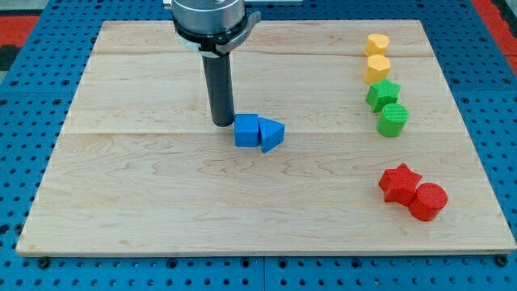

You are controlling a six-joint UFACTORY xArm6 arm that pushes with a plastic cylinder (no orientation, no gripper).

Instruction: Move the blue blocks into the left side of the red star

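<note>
A blue cube [246, 130] and a blue triangular block [271, 134] sit touching each other near the middle of the wooden board [161, 194]. My tip [223, 122] stands just left of the blue cube, at or very near its upper left corner. The red star [399, 181] lies at the lower right of the board, far to the right of the blue blocks, with a red cylinder [428, 201] touching its lower right side.
Along the right side, from top down, stand a yellow block [376, 44], a second yellow block [376, 69], a green star [383, 94] and a green cylinder [393, 120]. A blue pegboard [32, 113] surrounds the board.
</note>
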